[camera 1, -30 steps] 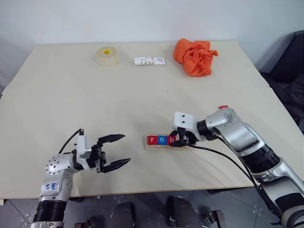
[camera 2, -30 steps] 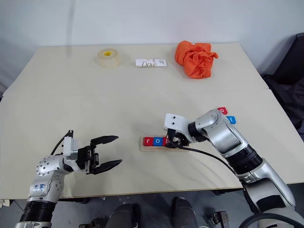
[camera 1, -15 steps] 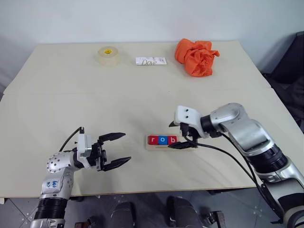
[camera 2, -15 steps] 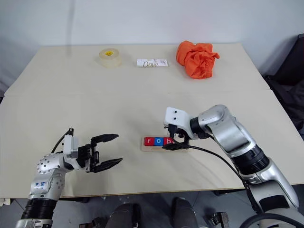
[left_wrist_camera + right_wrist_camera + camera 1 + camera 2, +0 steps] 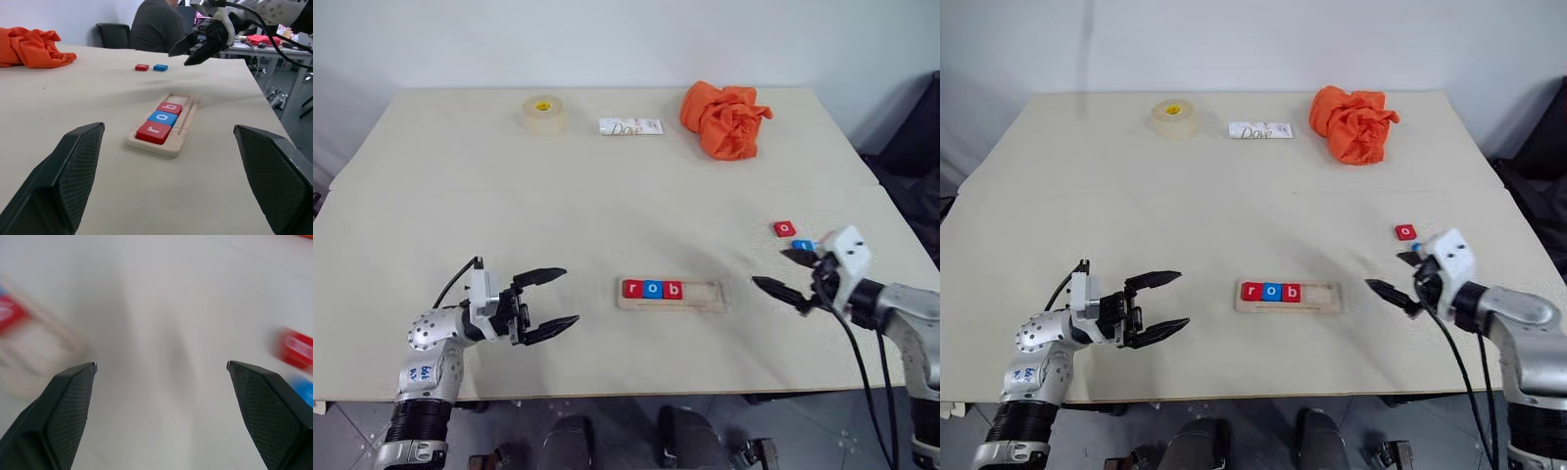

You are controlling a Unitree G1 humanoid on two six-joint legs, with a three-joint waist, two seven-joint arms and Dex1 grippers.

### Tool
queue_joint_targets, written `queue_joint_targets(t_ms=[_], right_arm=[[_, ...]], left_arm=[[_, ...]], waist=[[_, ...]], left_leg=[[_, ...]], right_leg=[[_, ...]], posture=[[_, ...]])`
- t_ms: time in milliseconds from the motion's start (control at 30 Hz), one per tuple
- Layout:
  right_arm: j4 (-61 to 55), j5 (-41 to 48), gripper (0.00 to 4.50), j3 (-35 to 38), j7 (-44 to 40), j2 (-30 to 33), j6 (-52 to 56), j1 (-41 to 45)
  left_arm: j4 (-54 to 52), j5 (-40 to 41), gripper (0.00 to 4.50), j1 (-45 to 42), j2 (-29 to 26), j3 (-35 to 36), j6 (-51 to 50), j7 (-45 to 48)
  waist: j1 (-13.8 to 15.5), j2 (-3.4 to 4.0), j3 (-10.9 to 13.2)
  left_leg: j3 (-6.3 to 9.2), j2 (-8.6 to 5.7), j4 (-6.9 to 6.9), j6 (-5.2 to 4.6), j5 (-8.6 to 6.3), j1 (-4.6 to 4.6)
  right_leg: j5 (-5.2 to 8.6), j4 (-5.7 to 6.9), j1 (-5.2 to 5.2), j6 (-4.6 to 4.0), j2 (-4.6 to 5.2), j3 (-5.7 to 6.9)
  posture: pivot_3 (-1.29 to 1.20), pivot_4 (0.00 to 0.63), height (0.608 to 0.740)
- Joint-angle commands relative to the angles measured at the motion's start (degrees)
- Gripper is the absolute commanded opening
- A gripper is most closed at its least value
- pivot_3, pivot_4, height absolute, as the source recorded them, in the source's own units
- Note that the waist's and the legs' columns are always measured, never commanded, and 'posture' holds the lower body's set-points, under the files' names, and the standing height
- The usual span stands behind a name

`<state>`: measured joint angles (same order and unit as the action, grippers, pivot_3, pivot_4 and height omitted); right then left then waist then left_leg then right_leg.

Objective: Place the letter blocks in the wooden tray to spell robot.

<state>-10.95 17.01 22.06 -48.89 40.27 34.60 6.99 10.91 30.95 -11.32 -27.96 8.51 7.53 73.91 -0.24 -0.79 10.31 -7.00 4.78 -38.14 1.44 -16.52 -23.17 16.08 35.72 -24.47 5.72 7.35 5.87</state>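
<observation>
Wooden tray (image 5: 673, 295) sits near the front middle of the worktop (image 5: 607, 206). Three letter blocks lie in its left part, touching in a row: red "r" (image 5: 631, 289), blue "o" (image 5: 652, 289), red "b" (image 5: 673, 290). Right part of the groove is bare.

Two blocks loose on the worktop, off to the right of the tray: red "o" (image 5: 784, 228) and a blue block (image 5: 804, 245), partly behind the right gripper; its letter cannot be read.

Right gripper (image 5: 788, 274) spread wide, nothing held, just beside the loose blocks. Left gripper (image 5: 547, 301) also wide open and empty, well left of the tray.

Handling, by judgement: blocks look light, stiff, thin and flat; likely to slide on the smooth top. Best pinched across two opposite edges.

Writing: white packet (image 5: 630, 126) at the far edge reads "Dove". Tape roll (image 5: 541, 114) and orange cloth (image 5: 725, 117) carry no legible text.
</observation>
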Motion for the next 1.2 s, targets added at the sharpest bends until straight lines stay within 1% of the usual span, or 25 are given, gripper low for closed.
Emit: queue_joint_targets(t_ms=[33,133,300,667,767,933,967,1067,1200], right_arm=[[-1.51,0.70,4.45,5.68,5.41,-1.97,-2.70,-3.43],[-4.38,1.95,4.45,6.77,8.91,-3.76,-1.38,-5.14],[-6.93,3.31,4.45,7.18,14.03,-6.29,-0.11,-5.47],[-9.32,6.58,4.45,6.84,18.32,-6.01,1.96,-5.06],[-8.61,6.96,4.45,6.01,19.58,-5.98,3.05,-3.40],[-5.57,7.19,4.45,3.30,22.31,-6.66,5.67,2.76],[-3.33,6.81,4.45,2.35,22.82,-6.81,5.76,5.18],[8.54,4.43,4.45,-1.74,25.14,-7.11,6.81,15.42],[19.13,1.23,4.45,-5.55,25.11,-6.76,3.77,22.10]], left_arm=[[1.42,0.11,4.50,-1.63,-0.57,0.40,0.57,1.12],[3.15,0.22,4.50,-3.10,-0.81,0.50,0.60,2.14],[5.88,-0.12,4.50,-5.40,-1.39,0.60,0.75,3.78],[8.54,-0.62,4.50,-8.17,-1.62,0.47,0.98,5.46],[8.10,-0.70,4.50,-7.91,-1.51,0.45,1.03,5.45],[7.07,-0.76,4.50,-7.35,-1.12,0.18,0.91,5.22],[6.81,-0.74,4.50,-7.23,-0.99,0.09,0.82,5.09],[5.77,-0.79,4.50,-6.64,-0.33,-0.30,0.75,4.53],[4.13,-0.75,4.50,-5.68,0.16,-0.46,0.48,3.75]], waist=[[0.14,0.00,0.00],[0.02,0.00,0.00],[0.05,0.01,-0.01],[0.13,0.01,-0.01],[0.06,0.01,0.00],[-0.22,0.01,-0.01],[-0.12,0.01,-0.01],[-0.46,0.01,0.00],[-0.66,0.02,0.00]], left_leg=[[0.03,0.00,0.01,0.00,0.03,0.00],[0.03,0.00,0.01,0.03,0.08,0.02],[0.07,0.01,0.01,0.03,0.12,0.03],[0.07,-0.01,0.01,0.01,0.11,0.01],[0.06,-0.01,0.01,0.01,0.11,0.01],[0.05,0.00,0.01,-0.01,0.13,0.03],[0.09,0.01,0.02,0.00,0.13,0.03],[0.03,0.00,-0.01,0.00,0.13,0.02],[0.06,-0.02,0.04,-0.05,0.17,0.00]], right_leg=[[0.00,0.04,0.00,0.00,-0.01,0.01],[0.00,0.08,0.00,0.00,-0.01,-0.01],[0.00,0.14,0.00,0.00,-0.01,-0.01],[0.00,0.12,0.00,0.00,0.00,-0.01],[0.00,0.11,0.00,0.00,0.00,-0.02],[-0.01,0.15,-0.01,0.00,-0.01,-0.03],[-0.01,0.16,-0.01,-0.01,-0.01,-0.02],[-0.02,0.15,-0.01,-0.01,0.00,-0.05],[-0.05,0.15,-0.03,-0.06,0.01,-0.03]], posture=[[0.00,0.150,0.740],[0.00,0.150,0.740],[0.00,0.150,0.740],[0.00,0.150,0.740],[0.00,0.150,0.740],[0.00,0.150,0.740],[0.00,0.150,0.740],[0.00,0.150,0.740],[0.00,0.150,0.740]])
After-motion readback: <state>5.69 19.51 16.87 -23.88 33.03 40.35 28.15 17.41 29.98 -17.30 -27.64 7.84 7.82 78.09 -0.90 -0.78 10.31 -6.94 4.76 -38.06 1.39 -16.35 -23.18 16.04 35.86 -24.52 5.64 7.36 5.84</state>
